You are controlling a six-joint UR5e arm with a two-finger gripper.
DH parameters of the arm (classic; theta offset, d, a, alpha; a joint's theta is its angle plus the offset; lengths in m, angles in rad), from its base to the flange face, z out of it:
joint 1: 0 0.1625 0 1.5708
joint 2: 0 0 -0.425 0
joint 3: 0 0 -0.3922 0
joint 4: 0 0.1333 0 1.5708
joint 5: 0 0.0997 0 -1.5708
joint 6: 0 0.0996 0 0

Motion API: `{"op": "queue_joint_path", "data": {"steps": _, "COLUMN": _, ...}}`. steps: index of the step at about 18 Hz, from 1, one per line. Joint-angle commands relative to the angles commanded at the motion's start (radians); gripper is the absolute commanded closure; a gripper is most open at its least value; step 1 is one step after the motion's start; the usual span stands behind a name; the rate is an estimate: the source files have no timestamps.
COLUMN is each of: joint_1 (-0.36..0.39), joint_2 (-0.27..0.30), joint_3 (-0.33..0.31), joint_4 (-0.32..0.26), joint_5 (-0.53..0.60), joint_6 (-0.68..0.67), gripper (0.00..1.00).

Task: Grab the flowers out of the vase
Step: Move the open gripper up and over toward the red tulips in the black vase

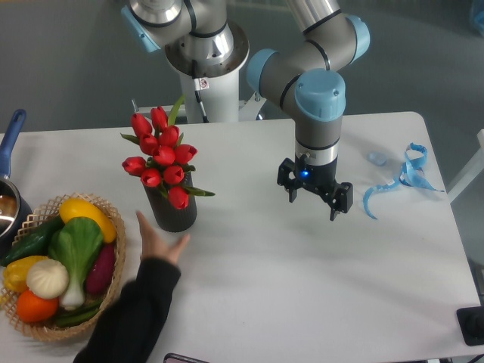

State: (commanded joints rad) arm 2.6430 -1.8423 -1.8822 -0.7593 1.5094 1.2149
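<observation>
The flowers [160,153], a bunch of red tulip buds with green leaves, stand upright in the black ribbed vase [175,212] at the left middle of the white table. My gripper [313,203] hangs above the table to the right of the vase, well apart from it. Its fingers are spread and hold nothing. A person's hand [157,240] in a black sleeve is held open in the air just in front of the vase.
A wicker basket [45,327] of toy vegetables stands at the front left. A pot with a blue handle [10,144] is at the left edge. A blue ribbon [399,180] lies at the right. The arm's base [206,53] stands behind the table.
</observation>
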Motion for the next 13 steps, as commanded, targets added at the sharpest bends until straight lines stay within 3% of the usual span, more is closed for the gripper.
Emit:
{"op": "queue_joint_path", "data": {"steps": 7, "joint_1": 0.002, "joint_2": 0.012, "joint_3": -0.012, "joint_4": 0.006, "joint_5": -0.037, "joint_6": -0.011, "gripper": 0.00}}
{"op": "queue_joint_path", "data": {"steps": 13, "joint_1": 0.055, "joint_2": 0.092, "joint_3": -0.072, "joint_4": 0.031, "joint_5": -0.346, "joint_6": -0.017, "gripper": 0.00}}
